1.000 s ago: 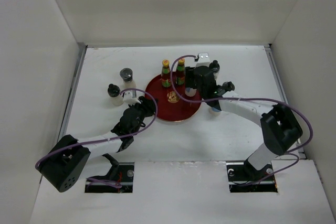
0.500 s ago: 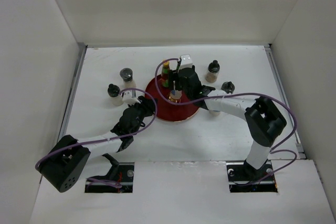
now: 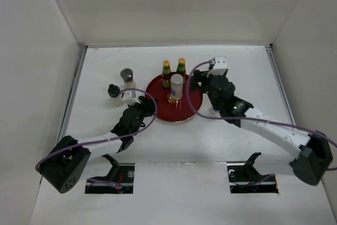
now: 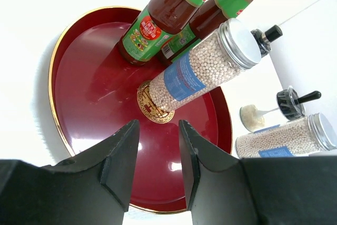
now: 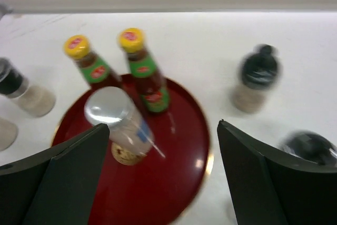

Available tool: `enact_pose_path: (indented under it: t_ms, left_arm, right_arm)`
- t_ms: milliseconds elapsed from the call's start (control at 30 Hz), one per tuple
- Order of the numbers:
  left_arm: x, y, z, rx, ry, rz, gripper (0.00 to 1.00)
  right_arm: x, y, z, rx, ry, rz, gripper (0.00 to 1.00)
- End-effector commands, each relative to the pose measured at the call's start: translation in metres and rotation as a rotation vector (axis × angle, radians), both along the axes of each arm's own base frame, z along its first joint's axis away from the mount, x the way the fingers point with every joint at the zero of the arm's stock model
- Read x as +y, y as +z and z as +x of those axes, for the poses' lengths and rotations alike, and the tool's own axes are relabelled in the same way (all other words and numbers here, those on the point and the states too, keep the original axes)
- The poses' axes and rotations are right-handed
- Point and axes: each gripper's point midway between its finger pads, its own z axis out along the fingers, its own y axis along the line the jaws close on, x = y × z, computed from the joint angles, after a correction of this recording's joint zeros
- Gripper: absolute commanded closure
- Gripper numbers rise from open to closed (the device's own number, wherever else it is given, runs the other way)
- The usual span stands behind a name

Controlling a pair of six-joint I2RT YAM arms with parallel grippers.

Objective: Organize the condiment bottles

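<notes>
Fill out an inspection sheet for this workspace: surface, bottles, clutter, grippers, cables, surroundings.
Surface: white table, with a round red tray at its middle.
Job's things: two sauce bottles and one shaker stand on the tray. A second shaker and two black-capped jars stand off the tray on its right. Two dark-capped jars stand off it on its left.
Clutter: nothing seen.
Grippers: left gripper has its jaws a narrow gap apart and holds nothing. Right gripper is wide open and holds nothing.
Cables: purple cables run along both arms. In the top view, the right arm's loop crosses the tray's right part.
Surroundings: plain white walls on three sides.
</notes>
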Motion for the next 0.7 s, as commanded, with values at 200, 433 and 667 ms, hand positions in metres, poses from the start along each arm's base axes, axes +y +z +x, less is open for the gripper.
enact_pose_path:
  t_ms: [200, 433, 667]
  left_arm:
    - [-0.002, 0.017, 0.003, -0.052, 0.001, -0.048, 0.66]
    - [-0.005, 0.018, 0.001, -0.054, -0.01, -0.046, 0.66]
    - [-0.009, 0.015, 0.001, -0.044, -0.02, -0.049, 0.66]
  right_arm:
    - [-0.135, -0.057, -0.076, 0.279, -0.39, -0.087, 0.04]
    - [-0.104, -0.086, -0.063, 0.345, -0.278, -0.058, 0.0]
    - [-0.099, -0.09, -0.029, 0.305, -0.276, -0.05, 0.01]
